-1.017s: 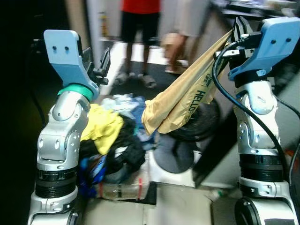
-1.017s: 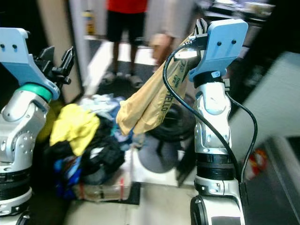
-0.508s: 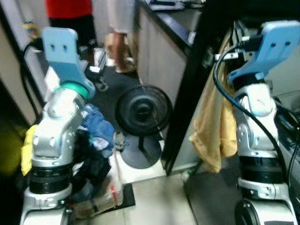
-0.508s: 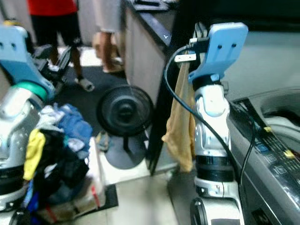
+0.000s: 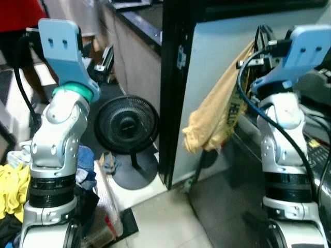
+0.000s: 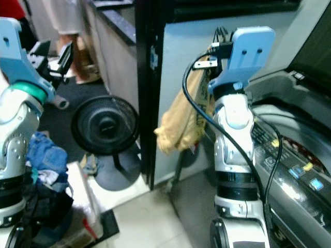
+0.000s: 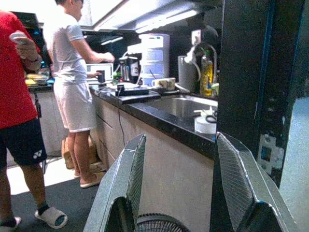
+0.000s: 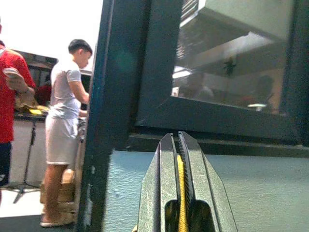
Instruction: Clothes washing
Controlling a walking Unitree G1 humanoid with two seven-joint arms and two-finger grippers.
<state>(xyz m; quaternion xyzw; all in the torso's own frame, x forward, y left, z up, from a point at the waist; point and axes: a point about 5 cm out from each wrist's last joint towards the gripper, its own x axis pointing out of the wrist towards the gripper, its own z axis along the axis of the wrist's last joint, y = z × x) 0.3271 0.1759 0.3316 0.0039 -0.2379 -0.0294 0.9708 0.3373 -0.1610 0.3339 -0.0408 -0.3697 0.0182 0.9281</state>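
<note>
Left eye view, from left to right: a heap of mixed laundry (image 5: 13,188) with a yellow garment on top lies on the floor at the far left, beside the robot's left arm. The left claw (image 7: 176,188) is raised at shoulder height; in the left wrist view its two black fingers (image 7: 123,186) stand wide apart with nothing between them. Beyond it, the same wrist view shows a person in a red shirt (image 7: 17,101) and a person in white clothes (image 7: 72,92) standing at a black-topped kitchen bench (image 7: 159,116).

A round black floor fan (image 5: 126,126) stands on the floor near the foot of a black vertical post (image 5: 173,88), with a grey panel (image 5: 214,57) on the far side of the post.

The right claw (image 8: 178,159) is raised in front of the grey panel. Its fingers are closed tight on a tan-yellow cloth garment with dark lettering (image 5: 217,113); a thin yellow strip of the fabric shows between the fingers in the right wrist view. The garment hangs down from the claw, clear of the floor, bunched at its lower end, between the black post and the right arm.

At the far right, a grey top-loading washing machine with a button panel (image 6: 289,170) stands just beside the right arm, its lid raised.
</note>
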